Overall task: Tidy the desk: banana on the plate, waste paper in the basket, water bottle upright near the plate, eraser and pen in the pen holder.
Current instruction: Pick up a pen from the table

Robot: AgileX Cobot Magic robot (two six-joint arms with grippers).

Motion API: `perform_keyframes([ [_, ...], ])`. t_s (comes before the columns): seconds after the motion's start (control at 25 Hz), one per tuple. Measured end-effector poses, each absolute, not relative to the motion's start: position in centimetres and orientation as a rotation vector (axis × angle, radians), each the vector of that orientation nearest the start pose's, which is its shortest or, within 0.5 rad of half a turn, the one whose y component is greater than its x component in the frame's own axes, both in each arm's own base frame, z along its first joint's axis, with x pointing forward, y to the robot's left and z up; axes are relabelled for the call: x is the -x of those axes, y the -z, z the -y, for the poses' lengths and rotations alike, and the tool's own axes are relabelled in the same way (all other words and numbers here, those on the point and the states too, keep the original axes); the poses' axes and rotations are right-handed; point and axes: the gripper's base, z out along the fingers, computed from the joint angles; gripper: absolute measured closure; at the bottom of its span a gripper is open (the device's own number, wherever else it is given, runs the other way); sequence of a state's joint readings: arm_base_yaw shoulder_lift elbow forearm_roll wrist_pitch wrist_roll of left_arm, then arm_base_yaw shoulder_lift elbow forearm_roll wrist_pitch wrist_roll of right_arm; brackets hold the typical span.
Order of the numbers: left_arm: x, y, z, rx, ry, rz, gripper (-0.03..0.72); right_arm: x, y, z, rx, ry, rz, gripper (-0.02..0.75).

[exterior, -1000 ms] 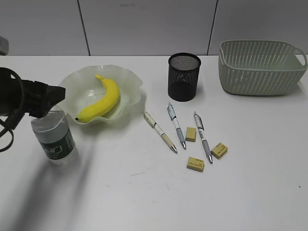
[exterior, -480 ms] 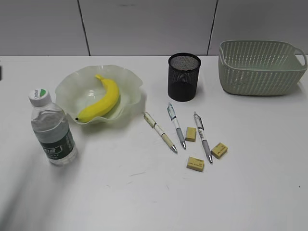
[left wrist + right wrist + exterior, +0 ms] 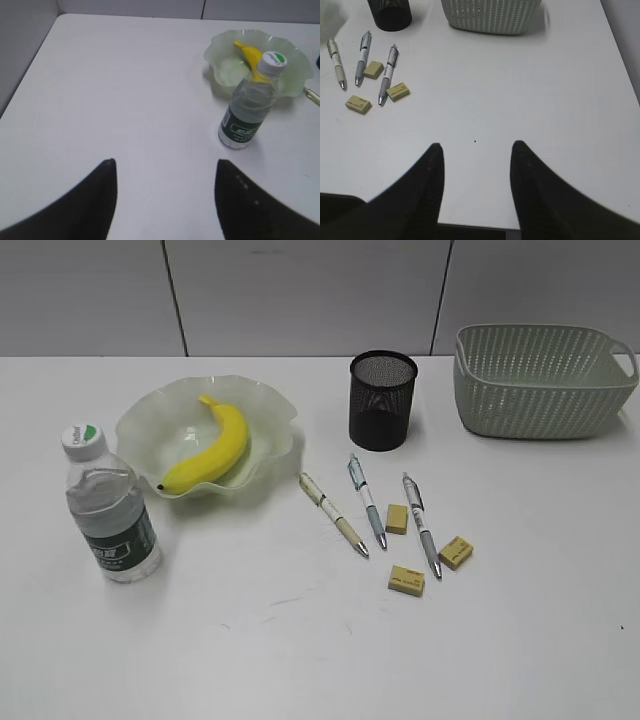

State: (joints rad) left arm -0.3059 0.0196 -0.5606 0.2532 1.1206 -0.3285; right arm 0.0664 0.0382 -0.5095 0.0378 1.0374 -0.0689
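The banana (image 3: pixel 212 446) lies in the pale-green ruffled plate (image 3: pixel 270 405). The water bottle (image 3: pixel 108 508) stands upright left of the plate; it also shows in the left wrist view (image 3: pixel 250 107). Three pens (image 3: pixel 368 502) and three yellow erasers (image 3: pixel 406 581) lie loose on the desk in front of the black mesh pen holder (image 3: pixel 381 400). The basket (image 3: pixel 540 380) stands at the back right. No waste paper is in view. My left gripper (image 3: pixel 165 167) is open and empty, well left of the bottle. My right gripper (image 3: pixel 476 148) is open and empty above the desk's front right edge.
The white desk (image 3: pixel 300 640) ends at a grey wall behind. In the right wrist view the pens (image 3: pixel 386 74) and erasers (image 3: pixel 358 104) lie at the far left, with the basket (image 3: pixel 490 15) at the top. Neither arm shows in the exterior view.
My left gripper was at the top of the bottle one second ago. It has let go and drawn back left, out of the exterior view. The bottle stays upright.
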Motion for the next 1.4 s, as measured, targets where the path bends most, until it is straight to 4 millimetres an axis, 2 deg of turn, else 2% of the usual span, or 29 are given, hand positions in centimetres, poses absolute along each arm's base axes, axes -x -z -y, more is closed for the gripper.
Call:
perform_keyframes([
  [0.08, 1.1, -29.0, -2.4, 0.039, 0.103, -2.023, 0.228, -0.1, -28.2, -0.3, 0.139, -0.044, -2.042, 0.381],
  [0.2, 0.7, -28.9, -2.2, 0.015, 0.109, -2.000, 0.232, -0.2, -28.3, -0.3, 0.142, -0.042, -2.040, 0.381],
  [0.32, 0.6, -28.9, -2.1, 0.002, 0.105, -1.993, 0.231, -1.2, -29.1, -0.6, 0.189, -0.052, -2.033, 0.381],
  [0.44, 0.6, -28.9, -2.2, -0.002, 0.103, -1.990, 0.232, -3.5, -30.0, -1.4, 0.228, -0.128, -2.014, 0.381],
  [0.64, 0.5, -29.0, -2.4, 0.000, 0.058, -1.974, 0.232, -9.8, -29.5, -2.9, 0.257, -0.275, -2.120, 0.381],
  [0.8, 0.6, -29.0, -2.5, 0.023, 0.038, -1.971, 0.244, -15.7, -27.5, -3.9, 0.257, -0.382, -2.243, 0.381],
  [0.96, 0.8, -29.0, -2.4, 0.095, -0.009, -1.968, 0.260, -20.4, -25.6, -5.2, 0.333, -0.406, -2.356, 0.381],
  [1.16, 0.9, -29.0, -2.4, 0.143, -0.040, -1.965, 0.263, -25.0, -22.9, -9.4, 0.471, -0.376, -2.437, 0.381],
  [1.28, 0.9, -29.0, -2.4, 0.143, -0.040, -1.965, 0.264, -27.2, -20.0, -11.3, 0.482, -0.365, -2.544, 0.376],
  [1.4, 0.9, -29.0, -2.4, 0.143, -0.040, -1.965, 0.267, -28.8, -16.7, -12.2, 0.498, -0.342, -2.651, 0.321],
])
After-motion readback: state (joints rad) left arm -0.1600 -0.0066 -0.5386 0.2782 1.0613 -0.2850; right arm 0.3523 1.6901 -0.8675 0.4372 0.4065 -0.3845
